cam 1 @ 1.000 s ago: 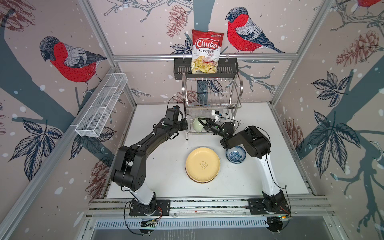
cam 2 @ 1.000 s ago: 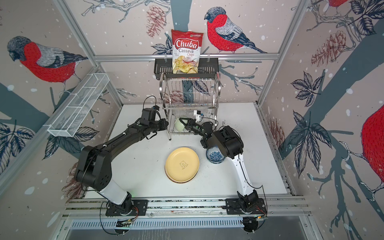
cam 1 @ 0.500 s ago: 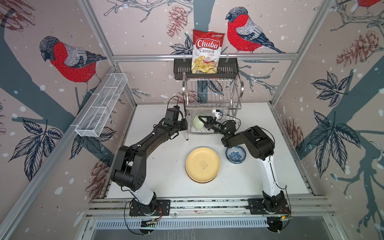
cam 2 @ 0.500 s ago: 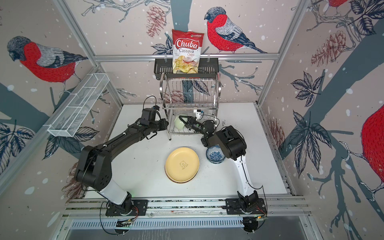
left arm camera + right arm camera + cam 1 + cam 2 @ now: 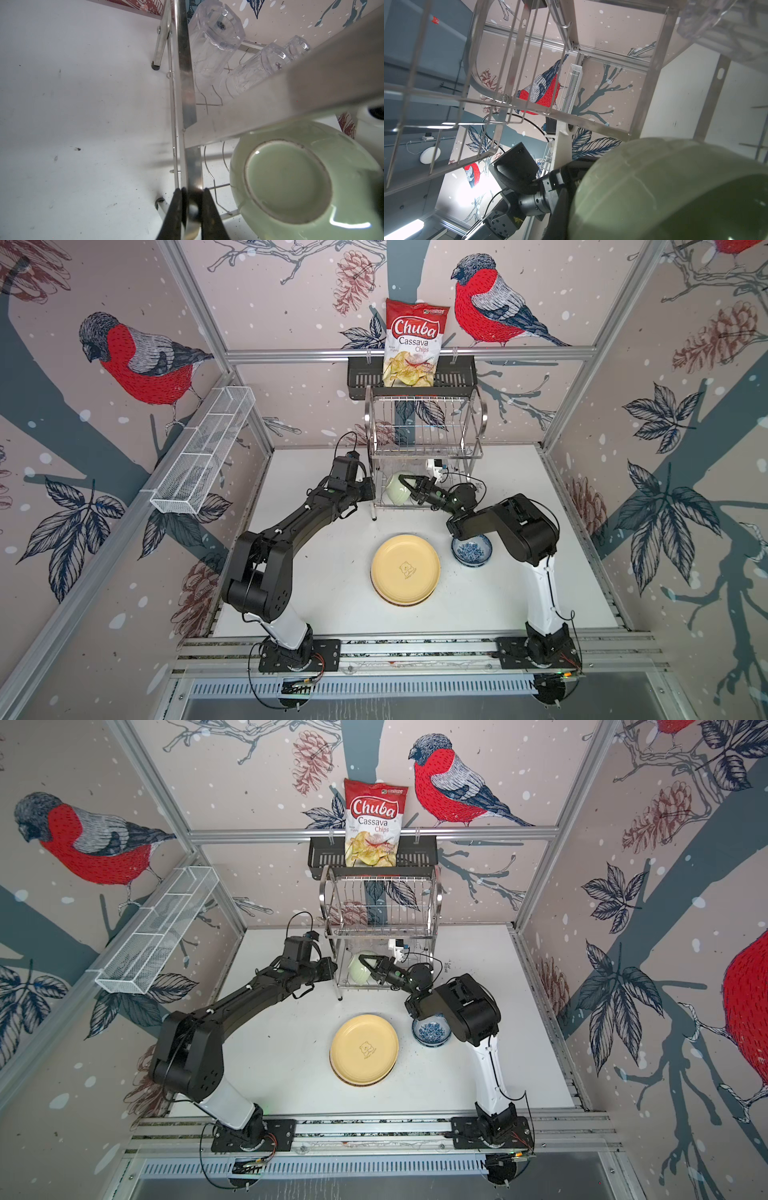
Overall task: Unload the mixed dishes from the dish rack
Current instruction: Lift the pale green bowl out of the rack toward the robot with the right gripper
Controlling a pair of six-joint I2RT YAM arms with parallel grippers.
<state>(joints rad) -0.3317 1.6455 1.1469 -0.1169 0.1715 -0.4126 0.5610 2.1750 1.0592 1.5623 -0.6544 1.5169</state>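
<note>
dish rack (image 5: pixel 424 455): shiny two-tier steel wire job, and I'm placing everything else off it
left gripper (image 5: pixel 192 193): clamped tight on the flat steel upright at the rack's front-left corner, one black finger on each side of the strip
right gripper (image 5: pixel 409 489): reaches into the rack's lower tier from the front, pinched down on the rim of the pale green bowl (image 5: pixel 394 494)
pale green bowl: inside the lower tier at its left end, tipped up on edge, foot ring facing the left gripper. Can't tell if it touches the wires
clear glasses (image 5: pixel 216 41): lower tier too, further back than the bowl, leaning bottoms-up on the wire pegs
cream-yellow plate (image 5: pixel 405 568): lying flat out in front of the rack, well apart from it, with a sliver of another rim peeking out underneath
blue-white patterned bowl (image 5: pixel 471 553): upright in front of the rack's right end, partly under the right arm
chips bag (image 5: pixel 411 344): standing in the black basket (image 5: pixel 365 375) just behind and above the rack
white mesh tray (image 5: pixel 203 452): up on the wall, well off to the rack's left
</note>
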